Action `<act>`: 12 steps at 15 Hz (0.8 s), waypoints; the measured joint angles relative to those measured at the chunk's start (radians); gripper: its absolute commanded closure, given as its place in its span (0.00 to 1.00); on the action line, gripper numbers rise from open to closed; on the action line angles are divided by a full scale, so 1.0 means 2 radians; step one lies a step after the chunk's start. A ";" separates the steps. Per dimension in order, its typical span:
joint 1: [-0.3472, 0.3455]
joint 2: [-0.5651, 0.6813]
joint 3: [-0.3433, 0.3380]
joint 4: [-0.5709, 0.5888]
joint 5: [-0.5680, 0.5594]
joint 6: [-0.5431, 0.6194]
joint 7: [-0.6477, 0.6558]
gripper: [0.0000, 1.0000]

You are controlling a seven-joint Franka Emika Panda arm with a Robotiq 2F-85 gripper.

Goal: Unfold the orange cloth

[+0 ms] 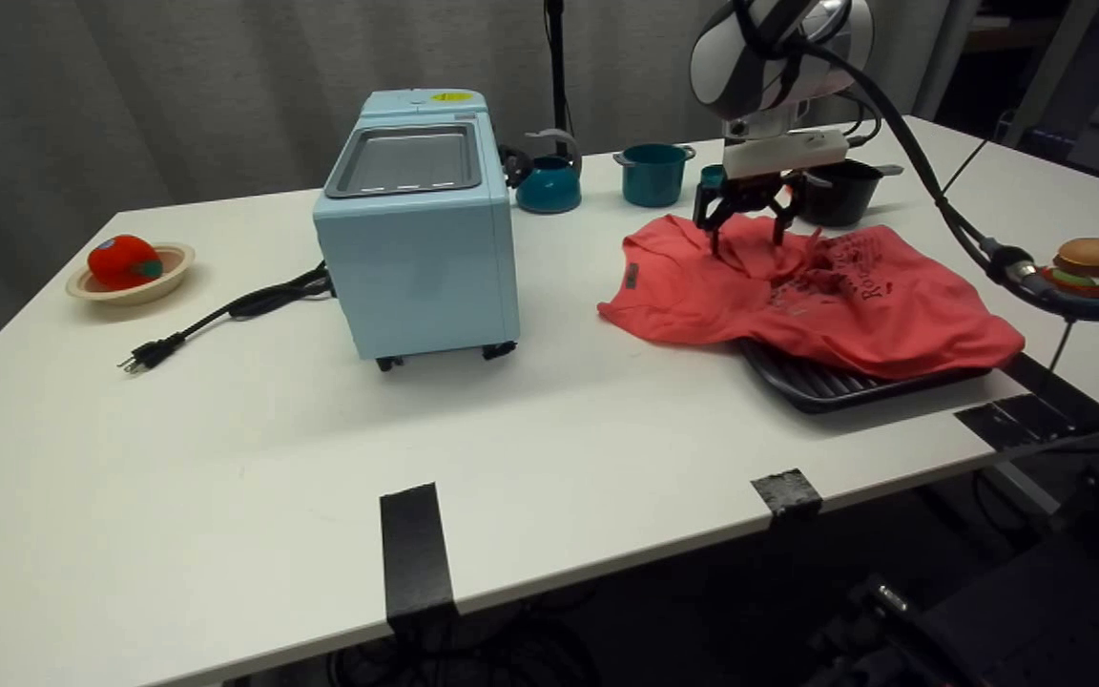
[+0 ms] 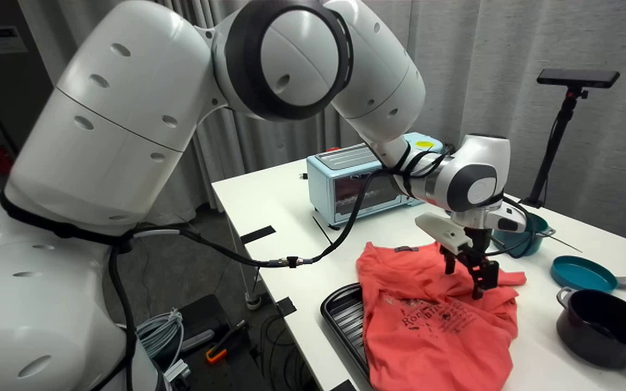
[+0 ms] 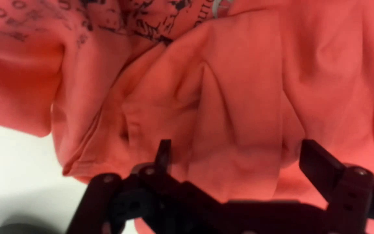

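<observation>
Black two-fingered end effector (image 1: 747,246) hangs wide apart, empty, over wrinkled coral red-orange fabric cloth (image 1: 688,301), right of centre in an exterior view, its folds (image 3: 242,110) running up the wrist view between the jaws.

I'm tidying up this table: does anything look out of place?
Yes: the orange shirt lies rumpled, partly over the black grill pan. That looks odd, since a shirt wouldn't normally rest on a pan.
</observation>
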 measured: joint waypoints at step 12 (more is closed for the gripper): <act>-0.004 0.022 0.003 0.041 0.036 -0.019 -0.005 0.00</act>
